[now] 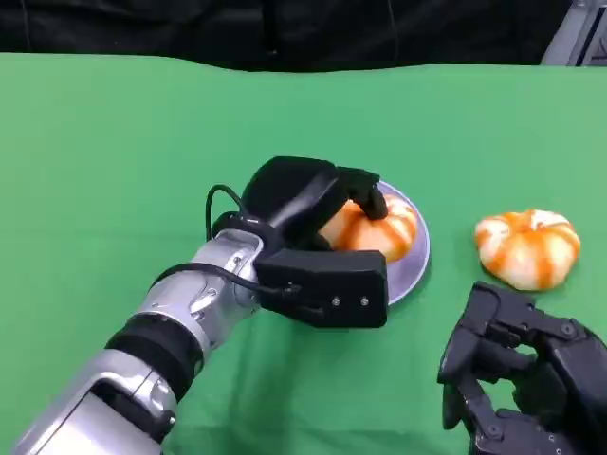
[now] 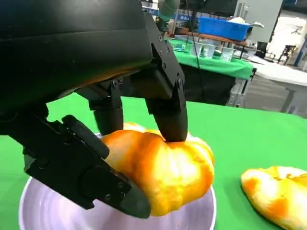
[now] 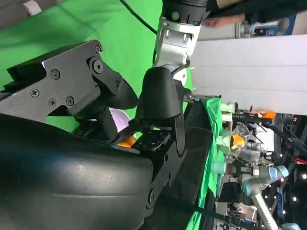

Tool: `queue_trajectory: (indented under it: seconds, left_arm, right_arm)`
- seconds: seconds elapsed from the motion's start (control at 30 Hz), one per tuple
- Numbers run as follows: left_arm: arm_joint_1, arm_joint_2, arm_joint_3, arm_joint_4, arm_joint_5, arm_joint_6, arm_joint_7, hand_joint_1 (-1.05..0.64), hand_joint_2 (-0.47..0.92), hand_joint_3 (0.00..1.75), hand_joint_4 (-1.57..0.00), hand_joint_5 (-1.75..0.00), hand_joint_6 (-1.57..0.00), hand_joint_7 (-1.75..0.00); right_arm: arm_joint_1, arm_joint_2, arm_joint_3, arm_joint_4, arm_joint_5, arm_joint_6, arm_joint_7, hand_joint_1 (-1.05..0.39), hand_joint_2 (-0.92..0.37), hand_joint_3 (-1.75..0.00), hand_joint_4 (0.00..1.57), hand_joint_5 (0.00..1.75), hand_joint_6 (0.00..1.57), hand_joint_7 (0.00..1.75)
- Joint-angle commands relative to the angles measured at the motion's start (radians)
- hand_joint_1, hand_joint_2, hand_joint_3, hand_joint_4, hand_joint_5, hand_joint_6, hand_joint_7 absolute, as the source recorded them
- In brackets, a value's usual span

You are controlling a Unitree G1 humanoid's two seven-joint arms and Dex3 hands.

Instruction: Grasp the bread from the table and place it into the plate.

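Head view, nearest the camera: the right hand [image 1: 526, 379] sits low at the robot's own right, resting over the green bench [image 1: 114, 171]; its fingers look loosely curled with nothing in them, though whether they are together or apart I cannot tell. Just beyond it, the left hand [image 1: 313, 242] has its fingers [image 2: 168, 112] loosening on the bread [image 1: 370, 227], and that orange-streaked bread sits right over the plate [image 1: 413, 270]; in the left wrist view its underside looks to be touching or just above the pale dish. Judging from that, this is the release step. To do it well, lower until the bread rests squarely in the middle of the plate, spread the fingers slowly so nothing drags, then lift straight up and away, keeping the thumb side clear of the rim so the plate isn't tipped. Farther to the right, a second bread [image 1: 526, 246] lies on the bench, well apart from the plate. The count: two breads, one plate, two hands. Farthest back, the bench ends at a dark backdrop.
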Motion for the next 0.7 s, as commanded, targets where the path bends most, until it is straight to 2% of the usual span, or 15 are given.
queue_trajectory:
  seconds: [0.03, 0.27, 0.3, 0.33, 0.37, 0.4, 0.47, 0.7]
  left_arm:
    - [0.008, 0.01, -0.003, 0.006, -0.008, -0.007, -0.008, -0.18, 0.92, 0.23, -0.9, -0.83, -1.12, -0.2]
    - [0.008, 0.01, -0.003, 0.006, -0.008, -0.007, -0.008, -0.18, 0.92, 0.23, -0.9, -0.82, -1.13, -0.18]
    - [0.01, 0.026, -0.023, -0.01, 0.017, 0.031, -0.047, -0.18, 0.92, 0.23, -0.9, -0.82, -1.13, -0.18]
    - [0.012, 0.042, -0.041, -0.022, 0.037, 0.067, -0.087, -0.54, 0.92, 0.47, -0.46, -0.42, -0.67, -0.09]
    - [0.014, 0.053, -0.054, -0.033, 0.051, 0.095, -0.12, -0.83, 0.92, 0.71, -0.19, -0.17, -0.29, -0.04]
    - [0.017, 0.06, -0.061, -0.043, 0.058, 0.115, -0.141, -0.93, 0.92, 0.8, -0.1, -0.09, -0.16, -0.02]
    - [0.023, 0.064, -0.065, -0.061, 0.058, 0.132, -0.157, -1.01, 0.92, 0.87, -0.02, -0.02, -0.05, 0.0]
    - [0.036, 0.071, -0.069, -0.096, 0.055, 0.155, -0.175, -1.03, 0.92, 0.89, 0.0, 0.0, -0.02, 0.0]
  right_arm:
    - [0.007, -0.009, -0.005, -0.015, -0.002, 0.003, -0.004, -0.07, -0.64, -1.1, 0.76, 1.75, 0.67, 1.53]
    - [0.007, -0.009, -0.005, -0.015, -0.002, 0.003, -0.004, -0.07, -0.64, -1.1, 0.76, 1.75, 0.68, 1.53]
    - [0.009, -0.008, -0.006, -0.017, 0.001, 0.004, -0.003, -0.07, -0.64, -1.1, 0.76, 1.75, 0.68, 1.53]
    - [0.01, -0.009, -0.007, -0.018, 0.003, 0.003, -0.002, -0.07, -0.64, -1.1, 0.76, 1.75, 0.68, 1.53]
    - [0.01, -0.01, -0.008, -0.018, 0.003, 0.0, -0.001, -0.07, -0.64, -1.1, 0.76, 1.75, 0.67, 1.53]
    - [0.011, -0.01, -0.008, -0.018, 0.003, -0.002, 0.0, -0.06, -0.64, -1.1, 0.76, 1.75, 0.67, 1.53]
    - [0.01, -0.01, -0.008, -0.017, 0.002, -0.004, 0.0, -0.06, -0.64, -1.1, 0.77, 1.75, 0.67, 1.53]
    - [0.011, -0.01, -0.008, -0.017, 0.002, -0.004, 0.0, -0.06, -0.64, -1.1, 0.77, 1.75, 0.67, 1.54]
